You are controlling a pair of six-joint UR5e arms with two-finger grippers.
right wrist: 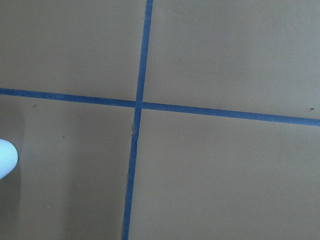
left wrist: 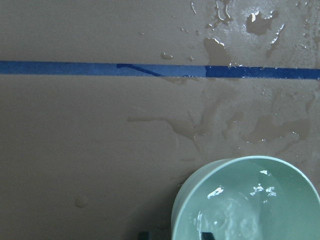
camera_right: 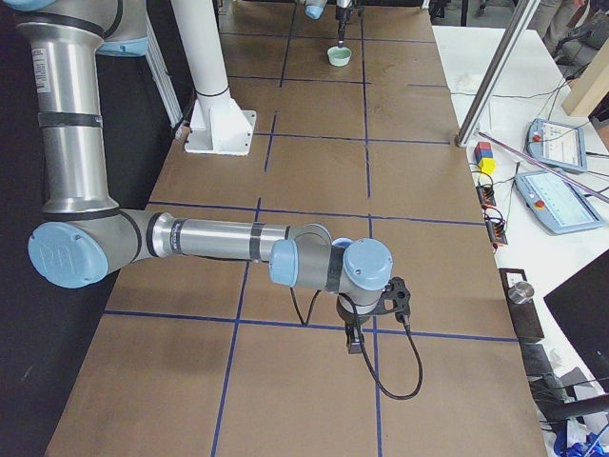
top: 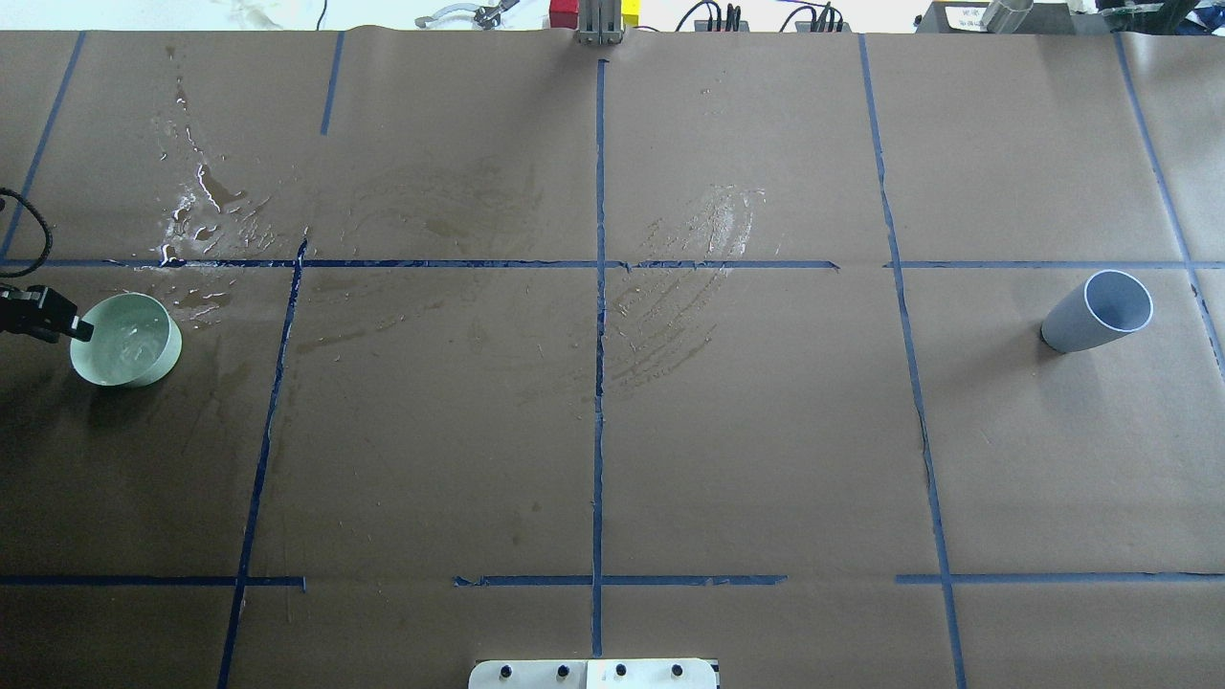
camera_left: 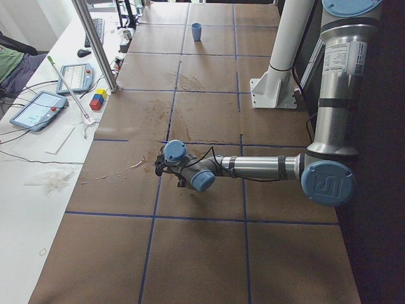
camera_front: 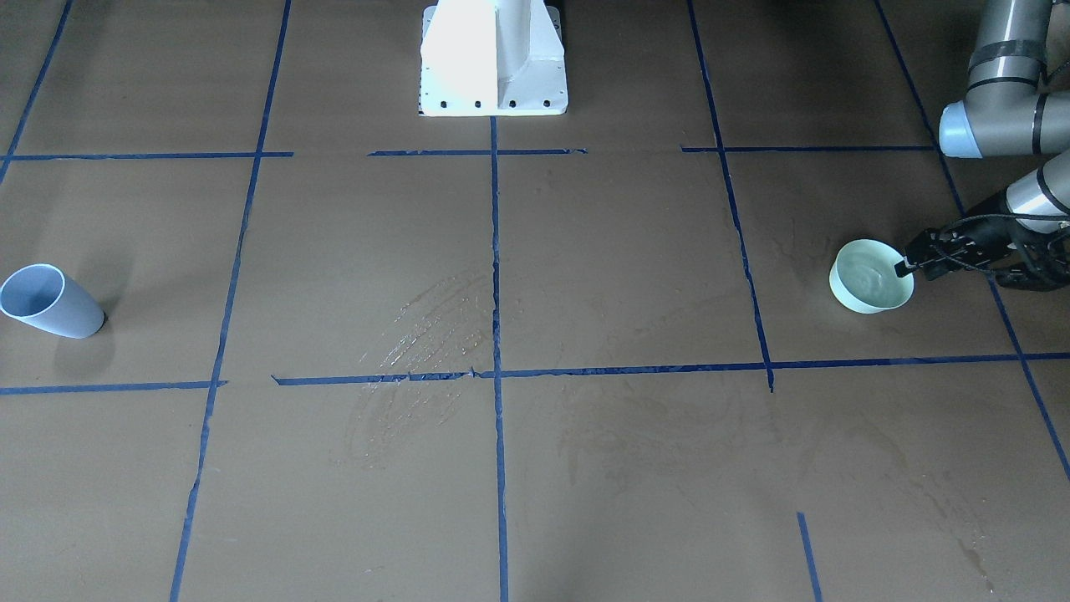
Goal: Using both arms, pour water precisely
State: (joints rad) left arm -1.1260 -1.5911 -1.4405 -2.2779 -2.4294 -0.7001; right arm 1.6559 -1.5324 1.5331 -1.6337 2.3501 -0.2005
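A pale green bowl (camera_front: 871,276) holding water (left wrist: 235,215) stands on the brown paper on my left side; it also shows in the overhead view (top: 124,340) and far off in the exterior right view (camera_right: 339,56). My left gripper (camera_front: 901,267) is at the bowl's rim (top: 78,331). In the left wrist view one fingertip (left wrist: 145,234) is outside the rim and one inside, each with a gap, so it is open. A light blue cup (top: 1096,311) stands upright on my right side (camera_front: 46,301). My right gripper (camera_right: 381,303) hangs low over bare paper; I cannot tell whether it is open or shut.
Spilled water (top: 191,220) (left wrist: 260,25) glistens beyond the bowl, and a dried smear (top: 679,277) lies mid-table. The white pedestal (camera_front: 493,58) stands at my edge. Blue tape lines (right wrist: 140,105) grid the paper. Tablets and blocks lie on the side bench (camera_left: 44,107).
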